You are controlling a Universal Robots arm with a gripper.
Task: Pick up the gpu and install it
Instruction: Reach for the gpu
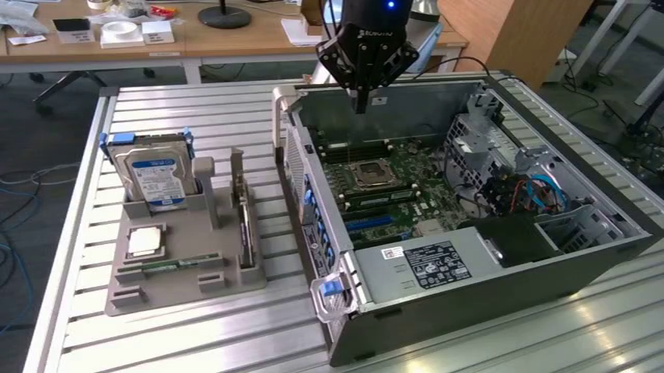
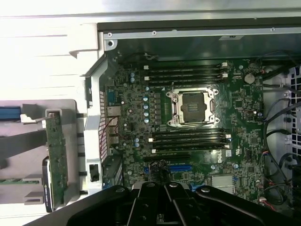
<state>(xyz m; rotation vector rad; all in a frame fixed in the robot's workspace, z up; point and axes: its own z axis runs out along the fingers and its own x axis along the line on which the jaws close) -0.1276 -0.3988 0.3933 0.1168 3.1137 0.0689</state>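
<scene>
Pick step, not started: the gripper [image 1: 361, 102] hangs over the far side of the open case [image 1: 581, 260], fingers pressed together, holding nothing. The gpu [image 1: 245, 225] stands on edge in the grey holder [image 1: 176, 291] on the table [image 1: 186, 342]. That puts it beside the case on the exterior view's left, well apart from the gripper.

My read: the pick needs the fingers apart and the arm across over the holder, lined up with the card's thin top edge.

Exterior view gives me gripper height and the hard drive [image 1: 155, 175] at the holder's far end. Wrist view gives the motherboard [image 2: 197, 108] straight down, the blue slot [image 2: 181, 167] — and the card from above.
</scene>
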